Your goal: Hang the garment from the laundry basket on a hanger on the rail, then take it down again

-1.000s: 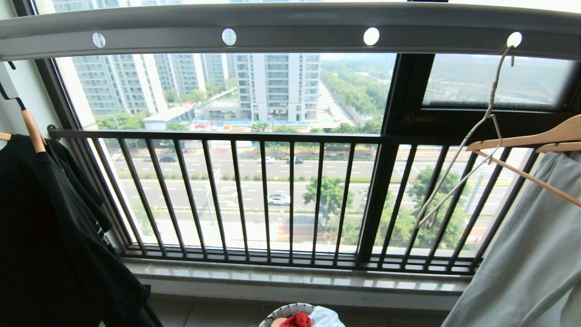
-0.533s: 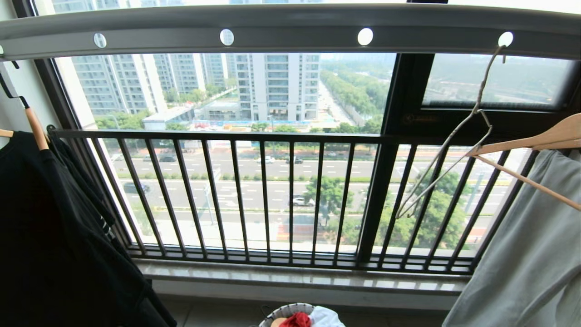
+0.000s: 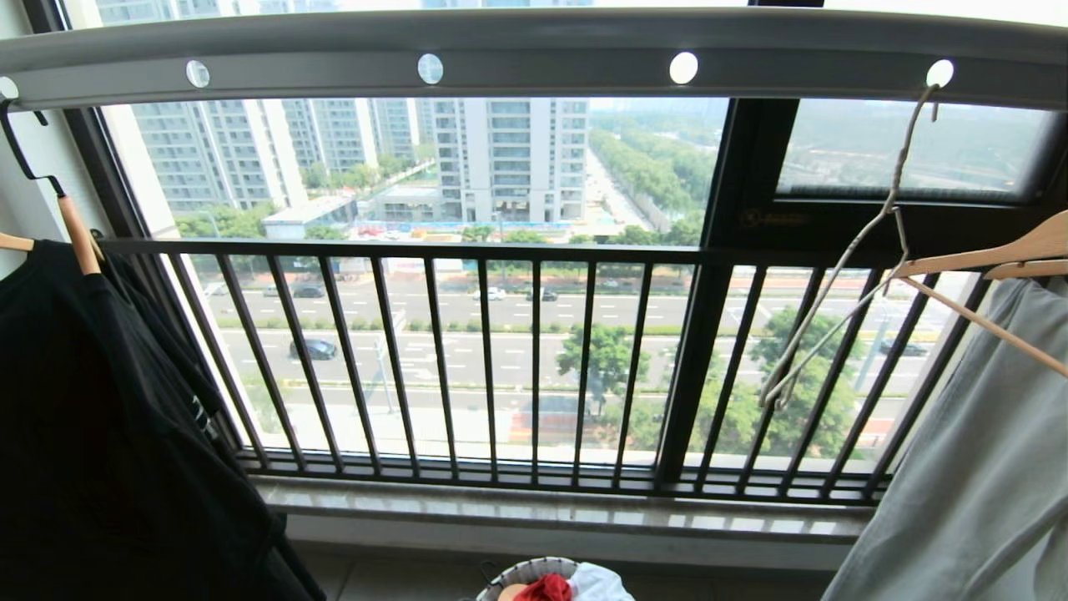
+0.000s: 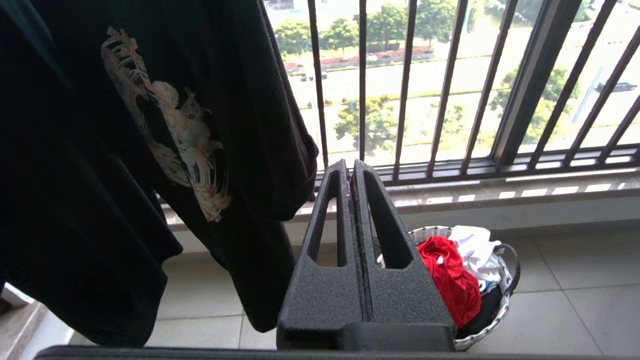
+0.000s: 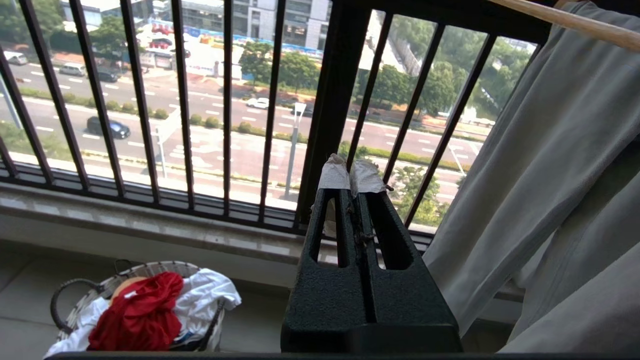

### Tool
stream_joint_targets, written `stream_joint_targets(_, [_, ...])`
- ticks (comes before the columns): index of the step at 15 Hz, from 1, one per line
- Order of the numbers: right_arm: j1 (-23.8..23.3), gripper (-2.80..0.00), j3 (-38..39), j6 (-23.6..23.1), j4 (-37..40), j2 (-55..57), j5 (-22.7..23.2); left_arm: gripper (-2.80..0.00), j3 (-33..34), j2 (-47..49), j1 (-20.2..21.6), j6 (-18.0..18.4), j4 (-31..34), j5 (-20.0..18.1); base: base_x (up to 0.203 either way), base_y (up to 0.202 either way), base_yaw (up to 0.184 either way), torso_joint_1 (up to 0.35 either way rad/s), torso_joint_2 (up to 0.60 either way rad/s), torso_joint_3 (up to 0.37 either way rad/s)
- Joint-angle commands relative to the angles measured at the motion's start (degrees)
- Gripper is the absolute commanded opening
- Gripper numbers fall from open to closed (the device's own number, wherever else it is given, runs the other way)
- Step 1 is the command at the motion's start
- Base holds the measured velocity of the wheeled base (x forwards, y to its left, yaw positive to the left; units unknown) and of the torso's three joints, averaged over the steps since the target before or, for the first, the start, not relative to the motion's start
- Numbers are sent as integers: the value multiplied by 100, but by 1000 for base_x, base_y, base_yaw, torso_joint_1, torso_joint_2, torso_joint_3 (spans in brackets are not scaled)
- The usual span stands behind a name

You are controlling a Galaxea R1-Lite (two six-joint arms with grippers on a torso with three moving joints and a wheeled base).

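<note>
Left gripper (image 4: 352, 167): fingers pressed together tip to tip, nothing btwn them, touching nothing; held in the air w/ the black shirt (image 4: 125, 150) hanging just beside it and the window railing (image 4: 450, 90) beyond; laundry basket (image 4: 505, 295) on the tiled floor below and past it. Right gripper (image 5: 352, 175): also closed flat, pale tape wrapped on both tips, empty, no contact w/ anything; grey garment (image 5: 550, 175) hangs close on one side, railing bars ahead, basket lower down on the floor. Neither gripper shows in the head view.

Garment (image 3: 546, 588), the red T-shirt: crumpled in the laundry basket (image 3: 521, 574) at the bottom edge of the head view, lying against white clothes (image 3: 601, 584); same seen from both wrists, red bunched on top, part draped toward the rim.

Hanger (image 3: 843, 275): thin cream wire one, hook in the far-right hole of the rail (image 3: 534, 54), hanging tilted w/ its lower end swung toward the window; bare, no cloth on it; its shoulder crosses a wooden hanger (image 3: 993, 259) carrying the grey garment. Rail runs across the top of the view, row of round holes; black shirt on another wooden hanger at the left end.
</note>
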Motion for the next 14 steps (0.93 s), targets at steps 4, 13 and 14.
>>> stream_joint_targets(4, [3, -280, 565, 40, -164, -36, 216, -280, 309, -226, -13, -76, -28, 31, 0, 0, 0, 0, 0, 0])
stream_joint_targets(13, [-5, -280, 565, 215, -160, -33, 226, -280, 384, -226, -13, -409, -24, 772, 0, 0, 0, 0, 0, 0])
stream_joint_targets(14, [4, -280, 565, 215, -160, -33, 226, -280, 489, -222, -11, -159, -79, 762, 0, 0, 0, 0, 0, 0])
